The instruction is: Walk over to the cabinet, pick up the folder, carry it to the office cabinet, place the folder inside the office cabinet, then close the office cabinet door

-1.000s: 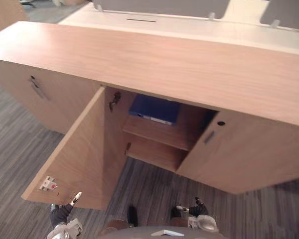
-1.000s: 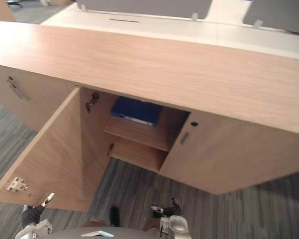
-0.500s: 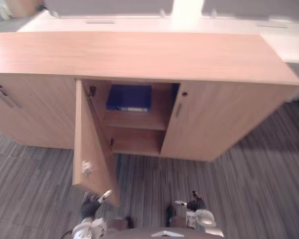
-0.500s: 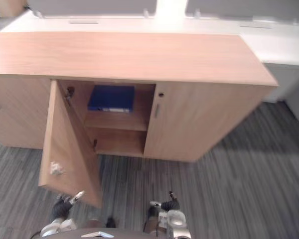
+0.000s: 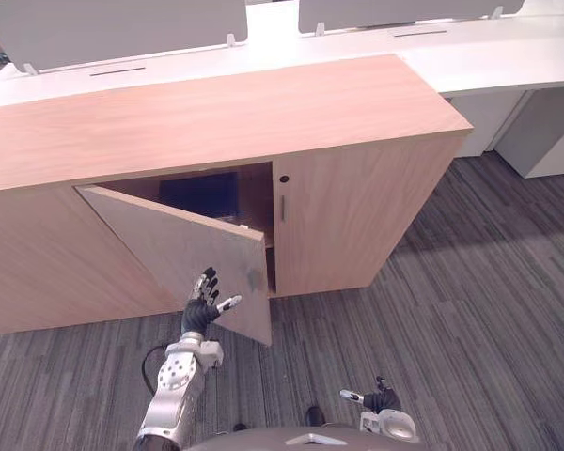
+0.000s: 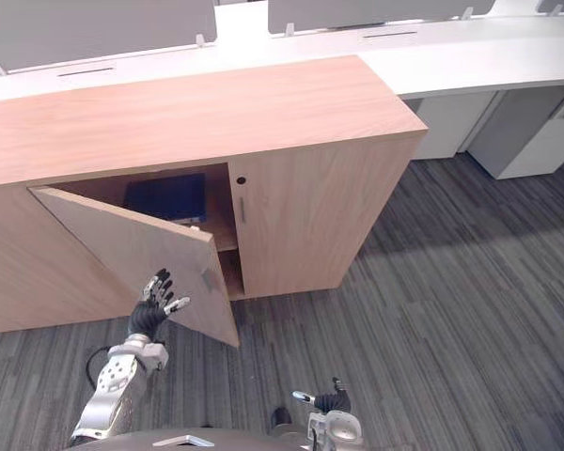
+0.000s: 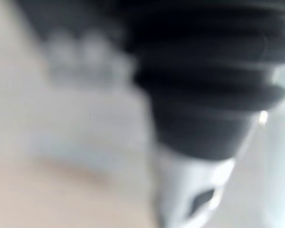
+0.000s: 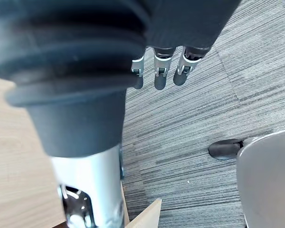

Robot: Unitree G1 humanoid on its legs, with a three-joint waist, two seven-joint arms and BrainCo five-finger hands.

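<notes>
Inside the cabinet (image 5: 216,113), the folder (image 6: 166,197) is lying on a shelf. The left hand (image 5: 205,304) is hovering at its half-open door (image 5: 183,249), fingers spread. The right hand (image 5: 375,401) is hanging open, away from it.

Both head eyes look steeply down, sharing the office cabinet (image 5: 216,122) and carpet (image 5: 470,310); wrist cameras sit very close

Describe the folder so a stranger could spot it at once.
Find the long wooden cabinet in front of the white desks. Behind its half-open door, in the upper part of the opening, lies the folder: flat and dark blue, the one blue thing amid light wood.
</notes>
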